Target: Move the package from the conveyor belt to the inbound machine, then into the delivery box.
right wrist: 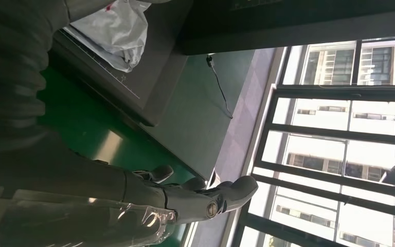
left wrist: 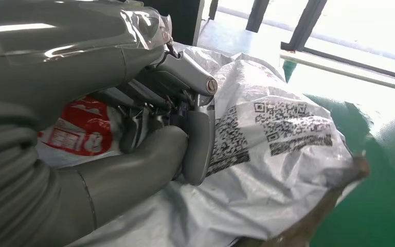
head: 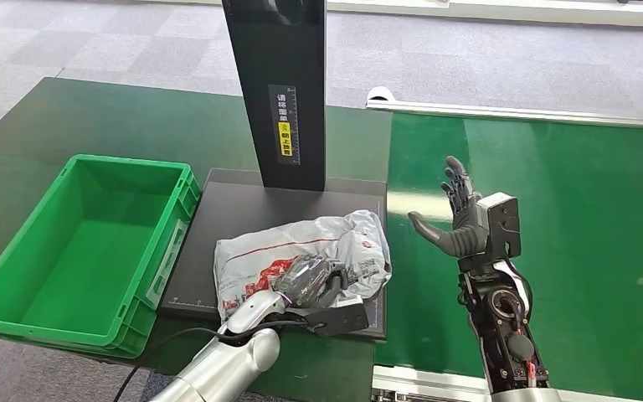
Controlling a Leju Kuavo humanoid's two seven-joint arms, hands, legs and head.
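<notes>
- We lift the package (head: 335,243) straight off the scanner plate (head: 234,209), clear of its post (head: 276,84), then left over the green box (head: 17,293).
- Left hand (head: 314,280) clenched on the package; hold firm, the film is slippery.
- Right hand (head: 460,218) released, above the belt (head: 586,209).

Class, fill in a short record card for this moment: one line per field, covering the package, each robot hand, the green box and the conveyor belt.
Package: grey plastic mail bag with red print and barcodes, lying on the dark platform of the inbound machine.
Left hand: left hand on top of the package, fingers curled onto it.
Right hand: right hand raised over the conveyor belt, fingers spread, holding nothing.
Delivery box: green crate beside the platform, on the robot's left, nothing inside.
Task stage: package at the machine, not yet in the crate.
</notes>
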